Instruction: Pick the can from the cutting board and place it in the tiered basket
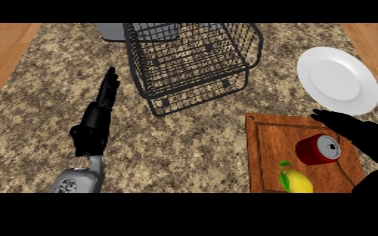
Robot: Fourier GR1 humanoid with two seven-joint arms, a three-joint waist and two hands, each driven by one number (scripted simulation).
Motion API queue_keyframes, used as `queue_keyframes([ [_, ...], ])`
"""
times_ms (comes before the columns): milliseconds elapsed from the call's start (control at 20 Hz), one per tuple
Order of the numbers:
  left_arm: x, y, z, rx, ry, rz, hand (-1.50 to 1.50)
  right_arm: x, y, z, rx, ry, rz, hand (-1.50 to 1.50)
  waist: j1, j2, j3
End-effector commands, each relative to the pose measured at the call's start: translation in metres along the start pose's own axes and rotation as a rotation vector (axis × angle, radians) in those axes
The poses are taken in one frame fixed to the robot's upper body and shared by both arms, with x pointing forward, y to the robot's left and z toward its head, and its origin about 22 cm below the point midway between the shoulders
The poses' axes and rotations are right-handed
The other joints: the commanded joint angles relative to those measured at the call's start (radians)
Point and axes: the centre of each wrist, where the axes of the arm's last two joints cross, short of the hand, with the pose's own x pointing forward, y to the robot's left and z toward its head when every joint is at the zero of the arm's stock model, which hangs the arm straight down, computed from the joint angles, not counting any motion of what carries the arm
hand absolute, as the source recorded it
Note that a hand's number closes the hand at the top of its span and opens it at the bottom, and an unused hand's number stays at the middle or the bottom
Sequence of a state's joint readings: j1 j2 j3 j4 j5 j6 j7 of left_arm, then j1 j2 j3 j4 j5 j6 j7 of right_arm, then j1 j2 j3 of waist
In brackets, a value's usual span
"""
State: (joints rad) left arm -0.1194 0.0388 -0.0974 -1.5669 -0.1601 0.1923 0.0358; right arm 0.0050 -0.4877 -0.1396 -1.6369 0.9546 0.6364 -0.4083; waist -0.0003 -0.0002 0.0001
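Standing upright on the brown wooden cutting board (266, 145), near the board's right edge: the small red metal can (319, 149), its silver top facing up. Sitting just below it on the board, a yellow lemon with a green leaf (297, 181), near but not touching.

Hanging just beside the can on the right, the black right hand (353, 130), fingers spread apart and reaching over the top of the can, not yet closing on anything. Resting far off on the left over the speckled stone desk (184, 145), the black left hand (100, 112), fingers straight, holding nothing.

Likely feeling light and hard, with smooth round sides, so maybe rolling or slipping away. Best taking hold around the red middle, fingers on one side and thumb on the other, not on the flat ends.

Waiting at the back, well apart from the board, the black wire tiered basket (193, 60). Lying near the board's top right corner, a round white plate (338, 80).
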Motion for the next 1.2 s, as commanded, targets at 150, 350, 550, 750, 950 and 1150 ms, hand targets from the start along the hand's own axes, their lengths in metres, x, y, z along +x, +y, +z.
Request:
queue_keyframes([
  [150,-0.015,0.003,-0.014,0.0,0.007,0.011,0.0,-0.002,0.016,-0.009,0.003,-0.013,-0.025,-1.5,-0.002,0.0,0.0],
  [350,0.013,0.005,-0.001,-0.013,0.003,0.0,0.0,0.003,0.024,-0.011,-0.01,-0.008,-0.051,-1.5,0.0,0.0,0.0],
  [550,0.016,0.006,-0.008,0.0,-0.011,-0.002,0.0,0.012,0.039,-0.019,-0.026,-0.018,-0.071,-1.5,-0.001,0.0,0.0],
  [750,-0.003,0.002,0.0,-0.006,-0.003,0.014,0.0,0.015,0.056,-0.017,-0.11,-0.025,-0.089,1.5,-0.002,0.0,0.0],
  [950,-0.001,0.002,0.006,-0.013,-0.003,0.009,0.0,-0.002,0.055,-0.027,-0.194,-0.065,0.07,1.5,0.004,0.001,0.001],
  [1150,0.002,0.003,-0.006,-0.005,-0.003,-0.002,0.0,0.094,0.065,-0.073,-0.194,-0.004,0.194,1.5,0.009,0.002,-0.002],
])
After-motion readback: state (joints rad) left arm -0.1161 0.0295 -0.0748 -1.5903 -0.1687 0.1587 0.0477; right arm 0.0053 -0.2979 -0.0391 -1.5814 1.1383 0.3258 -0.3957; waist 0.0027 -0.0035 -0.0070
